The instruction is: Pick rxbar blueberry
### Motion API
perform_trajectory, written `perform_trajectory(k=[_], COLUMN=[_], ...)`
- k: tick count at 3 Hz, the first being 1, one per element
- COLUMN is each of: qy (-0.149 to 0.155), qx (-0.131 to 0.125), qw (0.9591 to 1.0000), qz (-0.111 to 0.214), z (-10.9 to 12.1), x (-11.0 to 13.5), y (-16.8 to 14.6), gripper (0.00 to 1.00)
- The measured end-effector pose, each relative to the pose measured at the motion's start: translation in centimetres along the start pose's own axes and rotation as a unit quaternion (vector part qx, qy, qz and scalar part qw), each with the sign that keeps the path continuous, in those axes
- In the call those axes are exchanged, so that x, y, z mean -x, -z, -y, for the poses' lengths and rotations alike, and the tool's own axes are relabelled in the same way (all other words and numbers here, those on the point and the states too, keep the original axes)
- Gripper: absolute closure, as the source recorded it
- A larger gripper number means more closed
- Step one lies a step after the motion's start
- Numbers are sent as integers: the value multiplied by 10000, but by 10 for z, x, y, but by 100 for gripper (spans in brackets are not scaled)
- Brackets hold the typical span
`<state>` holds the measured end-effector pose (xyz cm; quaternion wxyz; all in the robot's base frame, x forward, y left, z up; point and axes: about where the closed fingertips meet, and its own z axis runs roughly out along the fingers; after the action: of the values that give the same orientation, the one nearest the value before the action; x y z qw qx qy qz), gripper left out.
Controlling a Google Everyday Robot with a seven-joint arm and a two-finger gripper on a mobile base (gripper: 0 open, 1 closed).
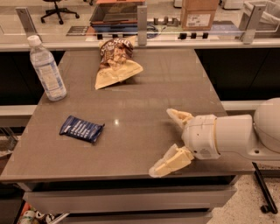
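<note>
Rightward, gripper (159, 142) over table (175, 87), fingers (175, 159) wide apart, arm (236, 135) half off-frame, rxbar blueberry (82, 128) well apart.

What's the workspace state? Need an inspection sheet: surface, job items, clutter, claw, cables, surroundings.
Surface: brown table, flat, three items on it.
Job's things: rxbar blueberry lies flat near the front left of the view, untouched.
Clutter: water bottle upright at the left edge; snack bag at the back middle; both apart from the bar.
Claw: claw open and empty, over the table's front right, well clear of the bar.
Cables: nothing seen on the table.
Surroundings: cardboard box on the counter behind; office chair beyond.
</note>
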<state>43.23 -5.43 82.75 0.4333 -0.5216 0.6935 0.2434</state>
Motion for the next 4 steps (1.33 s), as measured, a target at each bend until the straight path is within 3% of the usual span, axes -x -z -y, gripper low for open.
perform_trajectory(k=[1, 2, 3, 4], qy=[-106, 64, 21, -103], qx=[115, 3, -8, 124], qw=[9991, 9969, 9970, 9969], qz=[394, 778, 777, 774], z=[2, -9, -7, -2], x=[10, 30, 34, 40], y=[-14, -40, -39, -63], gripper=[0, 0, 0, 0])
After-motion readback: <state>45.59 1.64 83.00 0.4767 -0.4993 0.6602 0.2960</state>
